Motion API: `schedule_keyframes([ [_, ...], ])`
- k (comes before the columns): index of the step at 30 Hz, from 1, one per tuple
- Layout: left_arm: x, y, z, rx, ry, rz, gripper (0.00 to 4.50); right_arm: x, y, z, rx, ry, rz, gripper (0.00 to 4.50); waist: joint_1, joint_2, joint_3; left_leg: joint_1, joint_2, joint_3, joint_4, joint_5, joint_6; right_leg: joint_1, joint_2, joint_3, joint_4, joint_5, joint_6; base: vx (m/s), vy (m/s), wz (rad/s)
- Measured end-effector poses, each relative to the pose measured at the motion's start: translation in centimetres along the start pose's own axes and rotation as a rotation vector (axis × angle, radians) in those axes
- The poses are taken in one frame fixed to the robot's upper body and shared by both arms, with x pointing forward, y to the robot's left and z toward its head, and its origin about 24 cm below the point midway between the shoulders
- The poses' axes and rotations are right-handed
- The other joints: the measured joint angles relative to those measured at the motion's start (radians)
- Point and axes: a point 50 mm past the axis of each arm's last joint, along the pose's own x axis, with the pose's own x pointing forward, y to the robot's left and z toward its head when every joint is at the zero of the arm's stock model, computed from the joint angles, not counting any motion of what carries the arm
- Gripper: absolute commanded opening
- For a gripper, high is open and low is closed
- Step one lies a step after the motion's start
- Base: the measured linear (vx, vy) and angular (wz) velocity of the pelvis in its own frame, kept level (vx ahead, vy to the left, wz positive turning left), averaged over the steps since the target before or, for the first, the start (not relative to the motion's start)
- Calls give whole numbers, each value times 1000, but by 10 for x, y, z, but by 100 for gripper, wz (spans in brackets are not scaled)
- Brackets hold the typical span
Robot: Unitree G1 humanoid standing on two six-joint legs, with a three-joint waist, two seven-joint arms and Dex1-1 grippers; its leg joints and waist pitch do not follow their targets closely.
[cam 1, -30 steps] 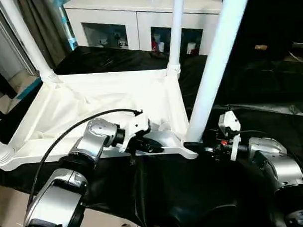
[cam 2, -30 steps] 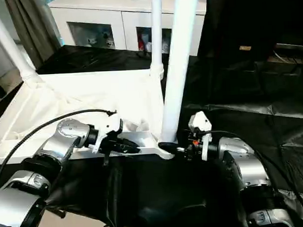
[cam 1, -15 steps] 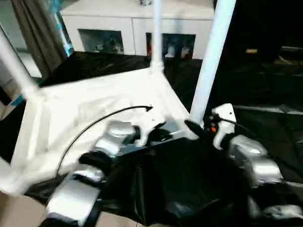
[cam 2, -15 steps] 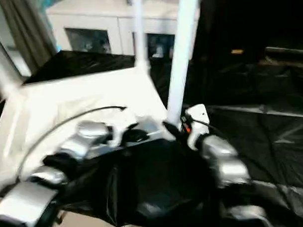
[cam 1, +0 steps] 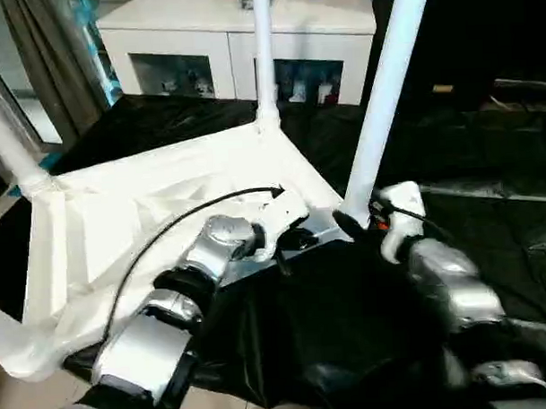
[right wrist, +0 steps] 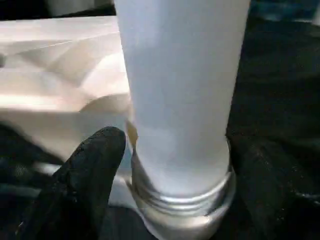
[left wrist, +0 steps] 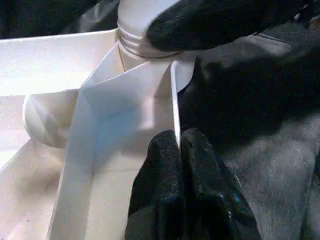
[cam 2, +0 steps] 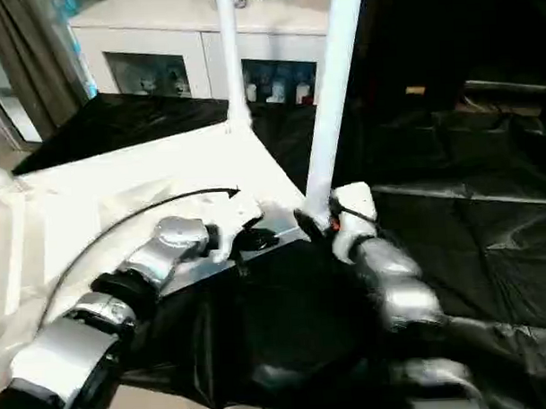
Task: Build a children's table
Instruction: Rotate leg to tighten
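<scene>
Over black sheeting, table leg between right jaws.

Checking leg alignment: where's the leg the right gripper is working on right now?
Standing upright in the near right corner socket of the upturned tabletop, the leg has the right gripper at its base and the left gripper beside it on the rim.

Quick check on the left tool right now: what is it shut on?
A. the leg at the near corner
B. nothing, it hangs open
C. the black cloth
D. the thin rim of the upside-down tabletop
D: in the left wrist view the left tool has its two black fingers pressed together on the thin white edge of the tabletop, close to the corner socket.
</scene>
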Motion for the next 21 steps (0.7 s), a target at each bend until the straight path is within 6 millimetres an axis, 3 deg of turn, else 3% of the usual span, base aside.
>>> schedule_keyframes([
  [4,-15,2,-5,34,-5,-83,0,-13,-1,1,-31,18,149,354,19,0,0,-1,3,1,-2,0,0,-8,1,0,13,2,-2,13,-11,0],
  [10,-34,2,-7,66,-11,-221,0,-30,1,6,-50,84,365,354,51,0,-2,-18,7,0,-3,3,4,-29,4,-2,27,-6,1,18,-15,0],
  [12,-43,2,-10,69,-3,-268,0,-35,3,7,-52,103,444,354,52,0,-2,-21,8,0,-1,3,4,-35,4,-2,30,-7,0,0,0,0],
  [19,-51,-1,-16,47,13,-339,0,-35,11,5,-26,124,545,354,54,-1,-1,-22,8,1,9,0,-1,-33,3,1,37,-7,0,0,0,0],
  [21,-50,-2,-15,47,16,-351,0,-35,13,5,-25,125,557,329,54,-1,-1,-22,8,1,11,0,-2,-32,2,2,38,-6,0,0,0,0],
])
